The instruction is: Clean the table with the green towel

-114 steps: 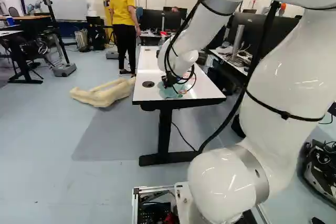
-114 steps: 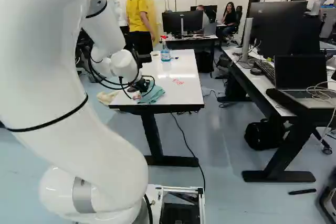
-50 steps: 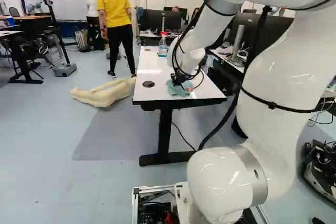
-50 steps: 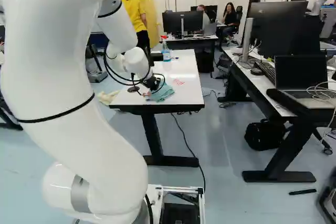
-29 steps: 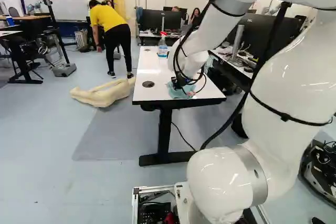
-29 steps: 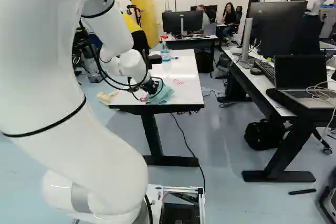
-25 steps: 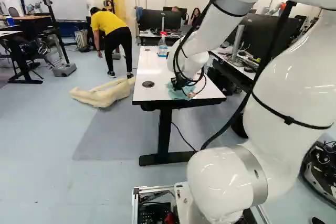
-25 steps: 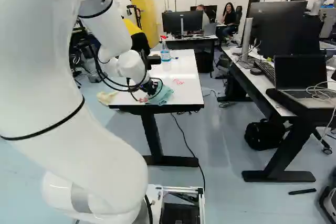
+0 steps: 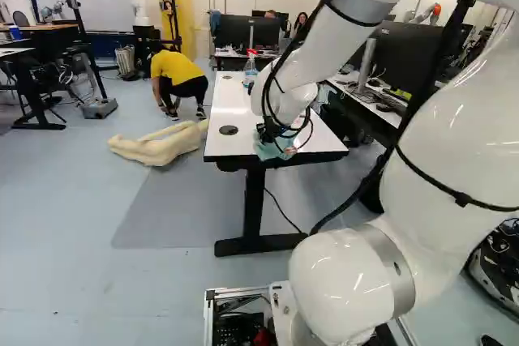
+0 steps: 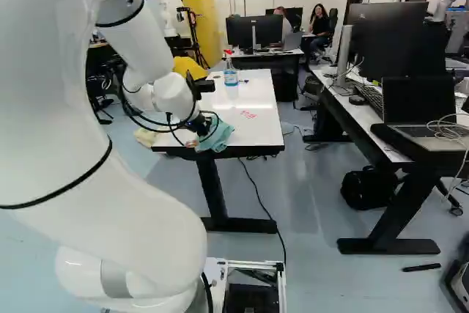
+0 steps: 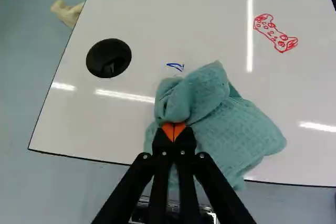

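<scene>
My gripper (image 9: 269, 132), low over the near end of the white table (image 10: 253, 128), is shut on the green towel (image 10: 220, 137). In the wrist view the orange pads of the gripper (image 11: 174, 130) meet at a fold of the towel (image 11: 231, 129), which bunches ahead of the fingertips and spreads to one side. Part of the cloth reaches over the table's near edge. A small blue mark (image 11: 176, 66) lies just ahead of the towel, and a red scribbled drawing (image 11: 275, 32) farther off. What lies under the cloth is hidden.
A spray bottle (image 10: 231, 71) stands farther along the table. A black round inset (image 11: 108, 57) is in the tabletop. Left of the table, a pale body-shaped object (image 9: 162, 145) lies on the floor. A desk with a laptop (image 10: 421, 108) stands at the right.
The gripper has drawn the towel a little back toward the table's near edge and leftward, after an earlier shift to the right. The base has stayed in place.
</scene>
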`<state>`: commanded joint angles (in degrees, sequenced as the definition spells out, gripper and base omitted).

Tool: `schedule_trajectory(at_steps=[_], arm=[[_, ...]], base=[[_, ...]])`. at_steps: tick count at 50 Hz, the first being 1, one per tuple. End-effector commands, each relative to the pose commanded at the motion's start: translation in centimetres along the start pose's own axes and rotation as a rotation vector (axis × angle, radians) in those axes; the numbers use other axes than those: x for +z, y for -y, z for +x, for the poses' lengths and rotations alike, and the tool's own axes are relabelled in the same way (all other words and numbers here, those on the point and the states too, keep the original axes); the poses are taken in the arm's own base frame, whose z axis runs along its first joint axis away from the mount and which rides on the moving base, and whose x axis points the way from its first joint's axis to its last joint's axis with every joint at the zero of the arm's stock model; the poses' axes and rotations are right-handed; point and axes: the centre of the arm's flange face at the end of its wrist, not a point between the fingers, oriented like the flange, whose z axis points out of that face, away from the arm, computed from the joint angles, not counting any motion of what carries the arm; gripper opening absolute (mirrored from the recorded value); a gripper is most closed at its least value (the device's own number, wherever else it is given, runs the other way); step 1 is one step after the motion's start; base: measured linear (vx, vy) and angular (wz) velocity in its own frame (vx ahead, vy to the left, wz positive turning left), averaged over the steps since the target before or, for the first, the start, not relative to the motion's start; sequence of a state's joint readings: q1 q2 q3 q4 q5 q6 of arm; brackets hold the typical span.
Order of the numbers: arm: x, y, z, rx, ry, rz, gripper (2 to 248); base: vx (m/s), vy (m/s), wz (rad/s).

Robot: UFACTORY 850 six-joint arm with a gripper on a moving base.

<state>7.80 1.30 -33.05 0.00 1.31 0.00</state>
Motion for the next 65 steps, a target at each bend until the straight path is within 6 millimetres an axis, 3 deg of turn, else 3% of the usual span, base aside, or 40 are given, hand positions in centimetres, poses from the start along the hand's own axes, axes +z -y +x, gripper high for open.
schedule_trajectory(at_steps=[19,54,65], arm=[[1.8,1.8,2.6,-0.033,-0.003,0.024,20],[5.9,1.0,8.2,-0.016,-0.022,0.012,20],[6.7,-0.1,9.3,0.002,-0.027,-0.001,20]], base=[[0.0,0.0,0.0],[0.0,0.0,0.0],[0.0,0.0,0.0]])
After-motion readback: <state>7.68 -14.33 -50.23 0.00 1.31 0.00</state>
